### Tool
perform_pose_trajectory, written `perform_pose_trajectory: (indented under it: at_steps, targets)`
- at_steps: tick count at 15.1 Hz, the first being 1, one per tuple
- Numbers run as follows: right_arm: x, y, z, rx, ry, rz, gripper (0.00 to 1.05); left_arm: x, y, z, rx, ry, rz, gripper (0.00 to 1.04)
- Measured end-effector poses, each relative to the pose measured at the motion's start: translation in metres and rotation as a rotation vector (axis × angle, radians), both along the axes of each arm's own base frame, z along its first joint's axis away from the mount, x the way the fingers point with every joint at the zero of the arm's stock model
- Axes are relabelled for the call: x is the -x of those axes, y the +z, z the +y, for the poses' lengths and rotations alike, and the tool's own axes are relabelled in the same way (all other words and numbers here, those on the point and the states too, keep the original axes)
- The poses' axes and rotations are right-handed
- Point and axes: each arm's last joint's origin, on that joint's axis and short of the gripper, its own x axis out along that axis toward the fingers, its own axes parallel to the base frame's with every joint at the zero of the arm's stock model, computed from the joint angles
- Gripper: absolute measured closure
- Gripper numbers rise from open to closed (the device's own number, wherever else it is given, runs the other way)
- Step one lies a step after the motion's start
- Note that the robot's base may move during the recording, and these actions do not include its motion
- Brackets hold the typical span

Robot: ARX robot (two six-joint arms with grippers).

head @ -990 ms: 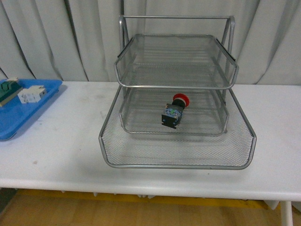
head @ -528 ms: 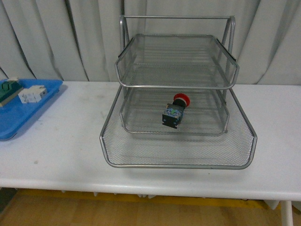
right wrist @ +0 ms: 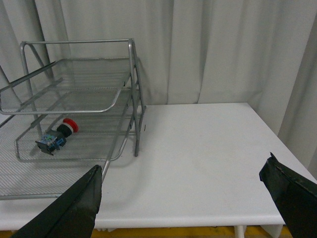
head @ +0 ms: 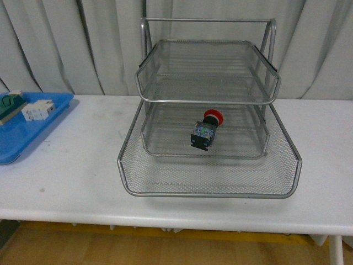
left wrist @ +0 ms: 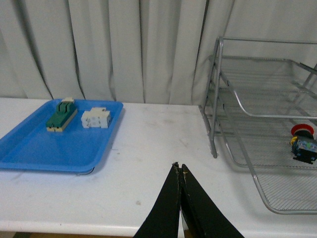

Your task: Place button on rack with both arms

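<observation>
Two arms, neither showing in the front view. In the left wrist view your left gripper [left wrist: 181, 198] had its fingers pressed together on nothing, low over the table [head: 71, 176]. In the right wrist view your right gripper [right wrist: 183, 168] had its fingers spread wide apart, empty.

The button [head: 205, 131] lay on its side at frame centre in the front view, on the lower tier of the rack [head: 209, 194], red cap toward the back. Nothing touched it. Placement looked done.

Risks, as judged:
- The round cap and the sideways pose meant a knock to the rack could have rolled or slid the button toward the tier's front lip.
- Your right gripper's spread fingers sat near the rack's corner post, so a careless sweep could have hooked the frame and shifted the whole rack.
- The left fingers looked low over the tabletop, so a dip could have scraped it.

The table was white with a few small marks. A blue tray [head: 22, 144] at the left edge of the front view held a green-topped block [head: 10, 106] and a white component [head: 37, 110]. A pale pleated curtain [head: 66, 44] filled the background, and wood-toned floor showed along the bottom.
</observation>
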Motion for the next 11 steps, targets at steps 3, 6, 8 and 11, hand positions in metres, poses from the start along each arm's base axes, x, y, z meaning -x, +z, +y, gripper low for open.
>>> perform_pose_trajectory:
  at_steps: [3,6,8,11]
  targets:
    - [0.0,0.0,0.0,0.0,0.0,0.0,0.06,0.005,0.002,0.0,0.0,0.0,-0.021,1.03]
    - [0.0,0.0,0.0,0.0,0.0,0.0,0.06,0.009,0.001,0.0,0.0,0.0,-0.013,1.03]
    - [0.0,0.0,0.0,0.0,0.0,0.0,0.06,0.011,0.001,0.0,0.0,0.0,-0.016,1.03]
    - [0.0,0.0,0.0,0.0,0.0,0.0,0.06,0.013,0.001,0.0,0.0,0.0,-0.013,1.03]
